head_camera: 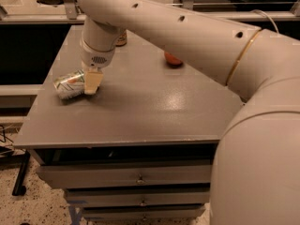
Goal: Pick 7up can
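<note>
The 7up can [69,84] lies on its side near the left edge of the grey table [154,111]. It is silvery-white with green stripes and an orange-red spot. My gripper [90,85] hangs from the large white arm and is down at the can's right end, touching or overlapping it. The right end of the can is hidden behind the gripper.
A red-orange apple [171,59] sits at the table's back, mostly hidden by my arm. A gold-tan can [121,39] stands at the back behind the arm. Drawers [140,178] are below the table front. The table's left edge is close to the can.
</note>
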Action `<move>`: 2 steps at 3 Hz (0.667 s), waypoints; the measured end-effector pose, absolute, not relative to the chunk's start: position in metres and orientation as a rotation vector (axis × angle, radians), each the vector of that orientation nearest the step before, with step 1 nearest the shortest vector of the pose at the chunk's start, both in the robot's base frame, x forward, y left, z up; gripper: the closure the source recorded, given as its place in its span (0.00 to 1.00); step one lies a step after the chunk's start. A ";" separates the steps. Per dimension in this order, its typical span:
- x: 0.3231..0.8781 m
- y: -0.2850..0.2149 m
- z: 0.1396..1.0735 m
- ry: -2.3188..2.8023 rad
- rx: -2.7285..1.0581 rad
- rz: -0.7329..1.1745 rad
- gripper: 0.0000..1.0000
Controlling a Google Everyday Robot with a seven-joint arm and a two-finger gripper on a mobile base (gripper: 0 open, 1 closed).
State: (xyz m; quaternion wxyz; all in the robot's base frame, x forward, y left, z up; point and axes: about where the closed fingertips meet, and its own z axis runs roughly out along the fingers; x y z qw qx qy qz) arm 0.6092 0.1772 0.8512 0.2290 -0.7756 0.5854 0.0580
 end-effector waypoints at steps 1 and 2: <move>0.601 0.178 0.853 1.597 -2.160 0.145 0.63; 0.600 0.167 0.871 1.581 -2.132 0.139 0.87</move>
